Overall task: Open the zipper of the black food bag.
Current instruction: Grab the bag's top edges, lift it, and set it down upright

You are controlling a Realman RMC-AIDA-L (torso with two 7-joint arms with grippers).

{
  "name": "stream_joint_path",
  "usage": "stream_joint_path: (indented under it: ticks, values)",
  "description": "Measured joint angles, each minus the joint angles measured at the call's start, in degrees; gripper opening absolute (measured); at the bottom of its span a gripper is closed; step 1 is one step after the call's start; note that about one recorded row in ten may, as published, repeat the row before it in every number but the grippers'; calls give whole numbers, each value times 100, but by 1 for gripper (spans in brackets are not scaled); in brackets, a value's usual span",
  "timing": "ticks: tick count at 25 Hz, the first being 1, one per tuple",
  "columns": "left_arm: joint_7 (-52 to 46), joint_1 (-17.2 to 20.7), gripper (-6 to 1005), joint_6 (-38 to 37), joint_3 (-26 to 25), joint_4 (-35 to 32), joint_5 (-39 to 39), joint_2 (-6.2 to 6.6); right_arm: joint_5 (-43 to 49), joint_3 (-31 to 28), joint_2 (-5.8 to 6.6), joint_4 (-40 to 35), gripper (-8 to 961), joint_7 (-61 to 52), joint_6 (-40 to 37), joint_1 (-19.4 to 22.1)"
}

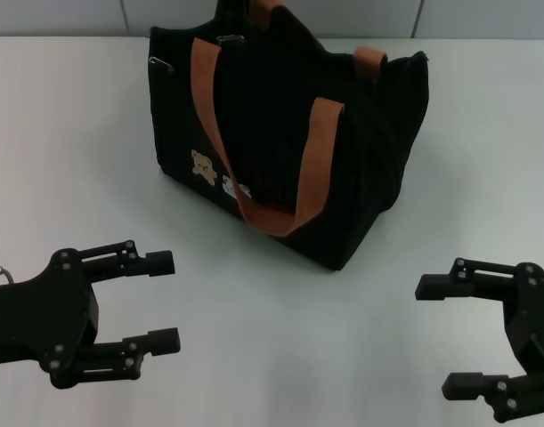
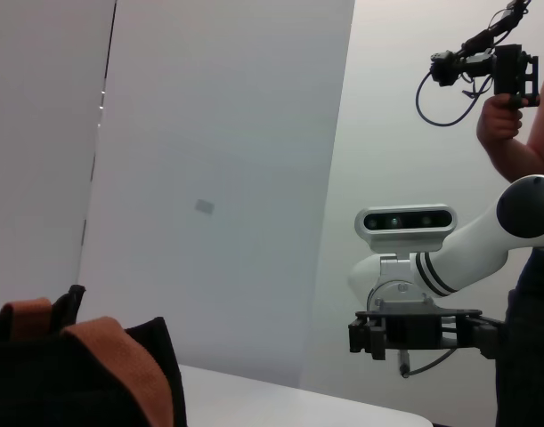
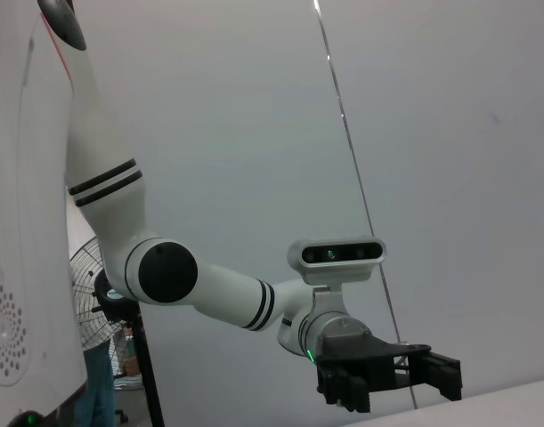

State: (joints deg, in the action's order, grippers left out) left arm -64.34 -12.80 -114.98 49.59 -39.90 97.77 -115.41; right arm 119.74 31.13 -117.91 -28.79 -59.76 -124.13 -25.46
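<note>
The black food bag [image 1: 361,151] stands upright at the back middle of the white table, with two orange-brown strap handles [image 1: 312,169] and small bear and animal patches [image 1: 203,165] on its near face. A small silver piece, likely the zipper pull [image 1: 158,62], shows at the bag's top left corner; the zip line itself is hard to make out. My left gripper [image 1: 163,302] hovers open at the front left, well short of the bag. At the front right my right gripper [image 1: 436,336] is open too. Neither holds anything. The bag's corner [image 2: 85,374] also shows in the left wrist view.
The white table [image 1: 67,133] spreads bare around the bag, and a grey wall runs behind it. The left wrist view shows the right arm's gripper [image 2: 369,336] and a person [image 2: 521,116] holding a camera rig. The right wrist view shows the left arm's gripper [image 3: 405,375].
</note>
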Motion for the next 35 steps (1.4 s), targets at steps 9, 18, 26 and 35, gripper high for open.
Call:
stream_joint_path:
  ticks: [9,18,26,35]
  values:
    - [5,-17,748,31,-24,-3,1,-7,-34,-41,-24,21,833,-2,4,-16]
    - [34,-28,745,65,-274,42,-6,-20,-48,-44,-39,49,834,17,44,-29]
    - [36,-30,743,214,-342,82,-6,-65,-54,-115,-49,50,833,34,80,-26]
    - [37,-166,741,1755,-767,399,9,-293,-58,-577,-47,59,834,49,309,97]
